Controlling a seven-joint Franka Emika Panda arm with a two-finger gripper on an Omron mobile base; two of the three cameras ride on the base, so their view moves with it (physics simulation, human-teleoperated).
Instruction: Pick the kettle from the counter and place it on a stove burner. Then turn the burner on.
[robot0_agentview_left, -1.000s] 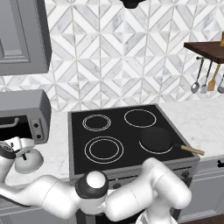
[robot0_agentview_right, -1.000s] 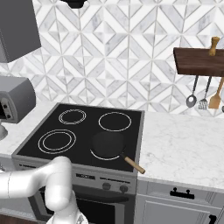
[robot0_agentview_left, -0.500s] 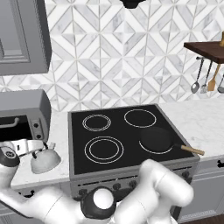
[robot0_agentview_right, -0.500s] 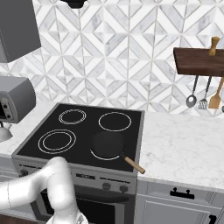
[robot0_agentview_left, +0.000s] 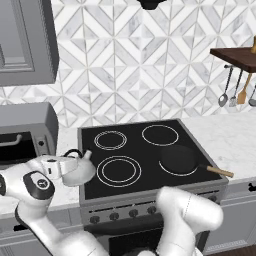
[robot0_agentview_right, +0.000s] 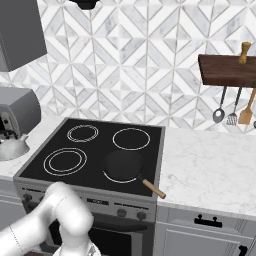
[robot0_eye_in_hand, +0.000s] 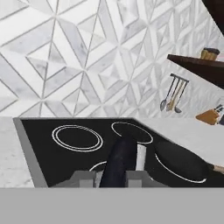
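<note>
The kettle (robot0_agentview_left: 80, 170), glossy white-grey with a thin dark arched handle, hangs just above the counter (robot0_agentview_left: 68, 193) at the cooktop's left edge. My gripper (robot0_agentview_left: 66, 160) is shut on its handle from the left. From the right base camera, the kettle (robot0_agentview_right: 13, 148) is at the far left beside the stove. In the hand view my gripper (robot0_eye_in_hand: 112, 177) has the dark handle (robot0_eye_in_hand: 119, 162) between its fingers. The stove burner (robot0_agentview_left: 119, 171), the big double ring at front left, lies bare just right of the kettle, and is seen again as the stove burner (robot0_agentview_right: 65, 161).
A black frying pan (robot0_agentview_left: 180, 159) with a wooden handle covers the front-right ring, also seen as the pan (robot0_agentview_right: 124, 165) and the pan (robot0_eye_in_hand: 181, 162). A grey toaster oven (robot0_agentview_left: 25, 132) stands at back left. Utensils (robot0_agentview_right: 230, 107) hang under a wooden shelf at right. Stove knobs (robot0_agentview_left: 115, 216) line the front panel.
The kettle, in my shut gripper, has travelled right from the left counter to the cooktop's left edge. The arm has swung with it.
</note>
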